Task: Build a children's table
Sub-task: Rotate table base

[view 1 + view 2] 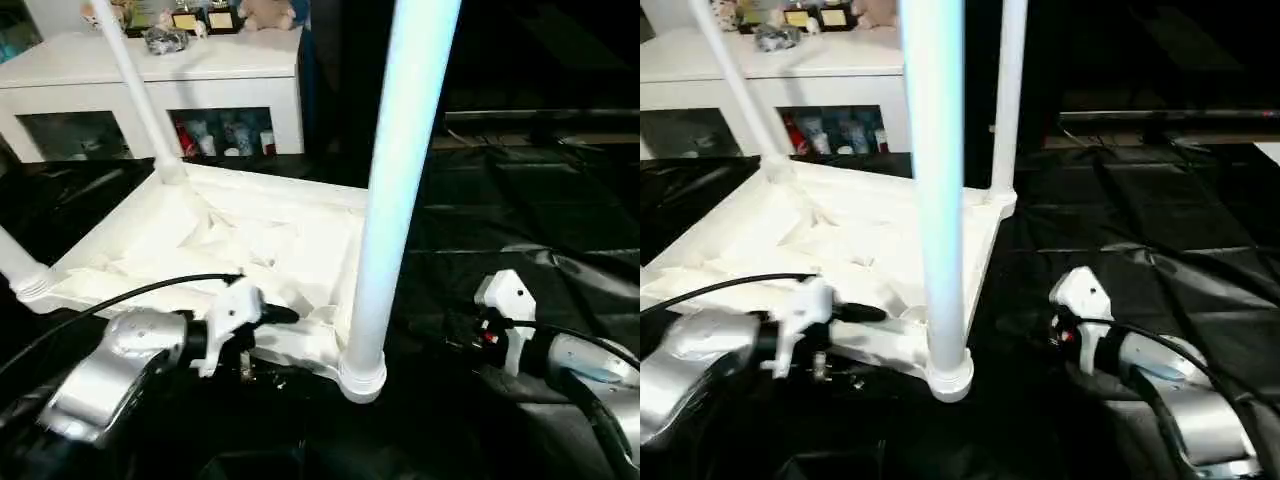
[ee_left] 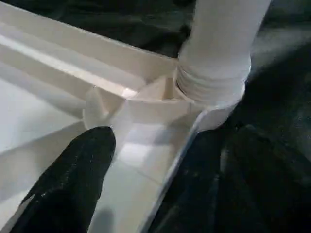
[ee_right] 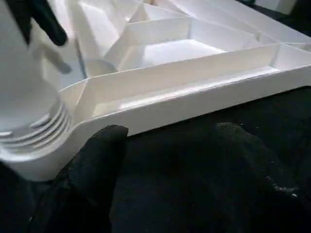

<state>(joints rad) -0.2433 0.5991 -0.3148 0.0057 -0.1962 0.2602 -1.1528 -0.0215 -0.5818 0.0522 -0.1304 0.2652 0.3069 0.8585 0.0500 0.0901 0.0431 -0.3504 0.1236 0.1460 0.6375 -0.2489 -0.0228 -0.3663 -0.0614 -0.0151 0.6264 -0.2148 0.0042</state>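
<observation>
The children's table lies upside down on black cloth, its ribbed top [image 1: 250,245] facing up. White tube legs stand in its corner sockets: a near one [image 1: 400,180], a far left one [image 1: 140,90], a left one [image 1: 15,262] and a far right one [image 1: 1008,100]. My left gripper [image 2: 175,145] is open at the near corner. One black finger [image 2: 73,184] hangs over the ribs inside the rim, close to the near leg's threaded socket [image 2: 211,87]. My right gripper [image 3: 175,155] stands open over the cloth, just outside the table's rim [image 3: 194,99], holding nothing.
A white cabinet [image 1: 150,65] with glass doors stands behind the table, with small figures and trophies on top. Black cloth [image 1: 520,200] covers the floor to the right. A black cable [image 1: 130,292] arcs over my left forearm.
</observation>
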